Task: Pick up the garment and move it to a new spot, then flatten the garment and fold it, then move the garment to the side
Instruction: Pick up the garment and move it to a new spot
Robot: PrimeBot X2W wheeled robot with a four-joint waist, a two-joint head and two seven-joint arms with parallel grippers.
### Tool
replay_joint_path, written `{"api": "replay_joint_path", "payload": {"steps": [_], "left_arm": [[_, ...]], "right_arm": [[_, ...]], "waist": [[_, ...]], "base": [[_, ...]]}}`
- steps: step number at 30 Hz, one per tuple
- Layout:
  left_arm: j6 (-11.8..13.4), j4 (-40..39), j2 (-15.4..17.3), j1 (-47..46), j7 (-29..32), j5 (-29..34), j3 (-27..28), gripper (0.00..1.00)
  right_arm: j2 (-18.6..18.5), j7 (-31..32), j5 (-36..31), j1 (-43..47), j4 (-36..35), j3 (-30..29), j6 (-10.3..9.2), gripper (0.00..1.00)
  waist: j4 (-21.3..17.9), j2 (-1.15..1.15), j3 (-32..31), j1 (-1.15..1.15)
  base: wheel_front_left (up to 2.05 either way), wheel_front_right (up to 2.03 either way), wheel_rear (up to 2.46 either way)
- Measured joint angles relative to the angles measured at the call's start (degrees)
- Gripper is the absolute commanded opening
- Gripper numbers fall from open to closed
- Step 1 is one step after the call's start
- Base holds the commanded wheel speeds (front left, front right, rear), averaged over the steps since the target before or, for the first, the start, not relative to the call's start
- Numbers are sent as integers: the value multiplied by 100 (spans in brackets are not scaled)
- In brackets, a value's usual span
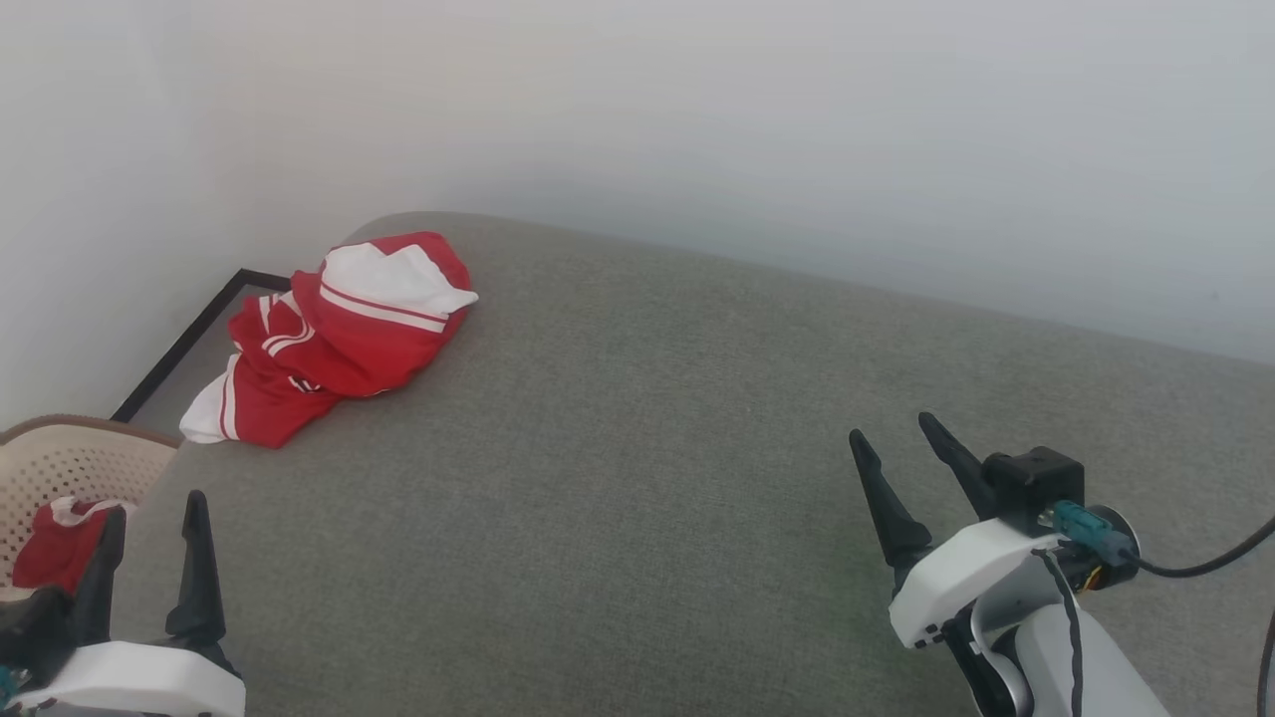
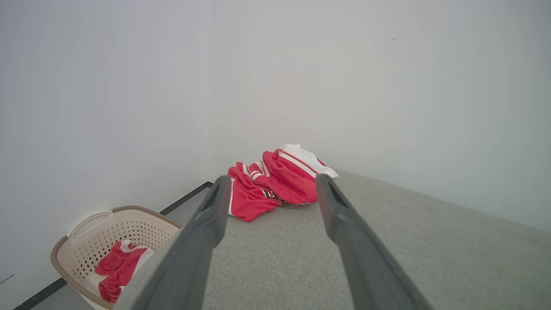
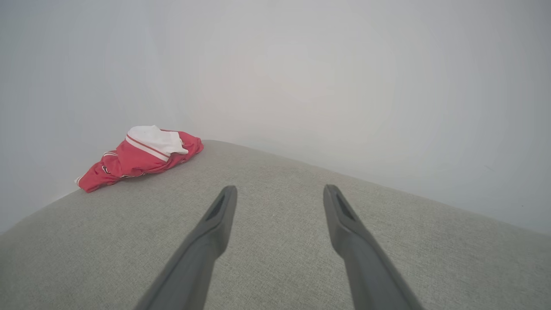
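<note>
The garment [image 1: 339, 339] is a red shirt with white sleeves and striped trim, lying crumpled at the far left corner of the grey cushioned surface [image 1: 637, 478], partly over its left edge. The left wrist view shows the garment [image 2: 275, 181] ahead, between the finger lines. In the right wrist view the garment [image 3: 142, 157] lies far to the left. My left gripper [image 1: 154, 513] hovers open at the near left edge, well short of the shirt. Over the near right part my right gripper [image 1: 896, 428] stands open and holds nothing.
A beige perforated laundry basket [image 1: 60, 463] stands on the floor left of the surface, with another red and white cloth [image 1: 60, 543] inside. A pale wall rises behind the surface. A dark strip [image 1: 189, 339] runs along the floor by the wall.
</note>
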Motion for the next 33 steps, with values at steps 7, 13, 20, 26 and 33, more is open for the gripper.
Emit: {"api": "replay_joint_path", "payload": {"steps": [7,13,20,26,33], "left_arm": [[42,58,7,-165,167,-166,9,100],[10,287,314,-803,636,-337,1,100],[-59,905,836,-1950,934,-651,109,100],[-110,1755,1290,-3008,1184,-926,134,100],[-127,2906,1648,-4089,1726,-995,-90,100]], "right_arm": [[-32,-30,-1,1,-15,-148,0,100],[-91,43,-68,-84,-164,-187,0,100],[-179,244,-265,-396,-486,-186,0,100],[-260,426,-422,-703,-904,-263,0,100],[-287,621,-658,-978,-1368,-336,0,100]], "waist": [[51,0,85,0],[-35,0,280,0],[-361,0,774,0],[-695,0,1435,0],[-1090,0,2330,0]], "base": [[0,0,0],[0,0,0],[0,0,0],[0,0,0],[0,0,0]]}}
